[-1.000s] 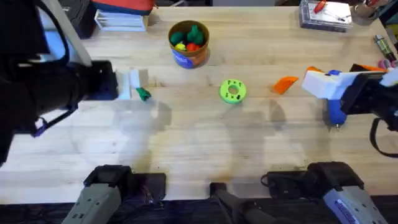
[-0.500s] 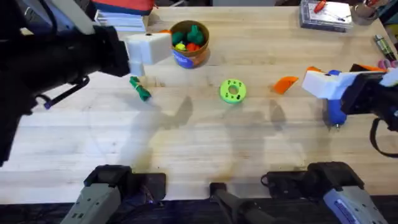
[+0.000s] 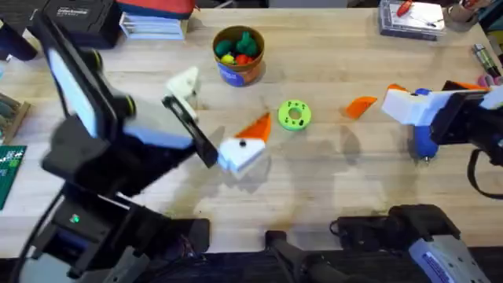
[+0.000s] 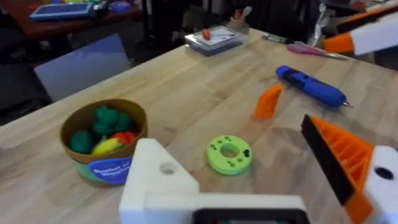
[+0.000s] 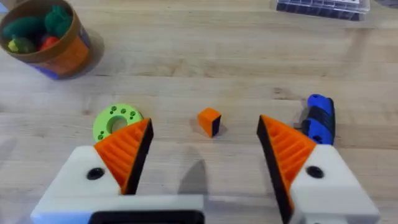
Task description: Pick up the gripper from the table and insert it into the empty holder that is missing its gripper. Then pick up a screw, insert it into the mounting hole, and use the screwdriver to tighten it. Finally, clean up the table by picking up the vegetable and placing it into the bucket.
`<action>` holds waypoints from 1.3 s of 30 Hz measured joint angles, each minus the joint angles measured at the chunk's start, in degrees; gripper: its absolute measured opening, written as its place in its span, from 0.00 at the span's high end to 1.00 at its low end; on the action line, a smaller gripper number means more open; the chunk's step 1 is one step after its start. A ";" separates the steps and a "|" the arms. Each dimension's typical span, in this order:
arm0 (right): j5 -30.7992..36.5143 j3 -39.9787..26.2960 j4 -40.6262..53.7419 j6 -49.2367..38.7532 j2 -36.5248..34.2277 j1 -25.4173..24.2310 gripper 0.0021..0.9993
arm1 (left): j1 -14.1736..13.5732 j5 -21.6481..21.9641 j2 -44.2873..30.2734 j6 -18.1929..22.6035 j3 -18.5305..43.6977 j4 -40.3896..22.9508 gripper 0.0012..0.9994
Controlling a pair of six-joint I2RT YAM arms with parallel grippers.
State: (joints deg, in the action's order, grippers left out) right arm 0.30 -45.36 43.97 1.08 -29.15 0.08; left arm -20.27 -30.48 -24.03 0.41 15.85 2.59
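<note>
My left gripper (image 3: pixel 218 110) hovers open over the table's middle, holding nothing. One finger (image 4: pixel 339 158) carries an orange ribbed pad; the other (image 4: pixel 158 180) is bare white with a hole. The gripper piece, an orange wedge (image 3: pixel 361 106) (image 4: pixel 268 101) (image 5: pixel 209 121), lies right of centre. Beside it lies the blue screwdriver (image 3: pixel 424 140) (image 4: pixel 311 86) (image 5: pixel 320 118). My right gripper (image 3: pixel 449 98) (image 5: pixel 205 134) hangs open above both, empty. The bucket (image 3: pixel 238 56) (image 4: pixel 106 140) (image 5: pixel 46 40) stands at the back with several toy foods inside. The vegetable is hidden.
A bright green disc with holes (image 3: pixel 295 115) (image 4: pixel 229 154) (image 5: pixel 117 120) lies at centre. Boxes (image 3: pixel 153 20) stand at the back left, a clear case (image 3: pixel 410 20) and hand tools (image 3: pixel 486 59) at the back right. A circuit board (image 3: pixel 9 169) sits at the left edge.
My left arm has swung from the back left toward the centre, its open fingers now near the green disc. The small green vegetable seen at the left is now covered. The right arm has not moved.
</note>
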 joint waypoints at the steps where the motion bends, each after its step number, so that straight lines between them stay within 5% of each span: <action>1: 0.00 0.00 0.00 0.00 0.00 0.00 0.01 | -1.25 0.28 2.13 -0.37 -2.02 0.14 0.01; 5: 0.00 0.00 0.00 0.00 0.01 0.00 0.01 | -4.29 0.99 10.00 -1.20 -8.27 -0.06 0.01; 12: 0.00 0.00 0.00 0.00 0.00 0.00 0.01 | -4.99 1.88 22.90 -1.53 -15.13 -2.70 0.01; 21: 0.00 0.00 -0.01 0.00 0.00 0.00 0.01 | -4.09 2.82 23.73 -1.04 -15.46 -5.75 0.01; 26: 0.00 0.00 0.00 0.00 0.00 0.00 0.01 | -1.09 -0.30 23.74 -0.89 -15.46 -5.75 0.01; 35: 0.00 0.00 0.00 0.00 0.00 0.00 0.01 | 10.22 -20.45 23.74 -0.85 -15.07 -7.82 0.01; 39: 0.00 0.00 0.00 0.00 0.00 0.00 0.01 | 14.14 -25.32 23.74 -0.85 -15.05 -8.39 0.01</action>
State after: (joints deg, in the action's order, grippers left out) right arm 0.30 -45.36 43.97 1.08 -29.15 0.08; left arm -6.13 -55.79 -0.30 -0.45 0.80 -5.81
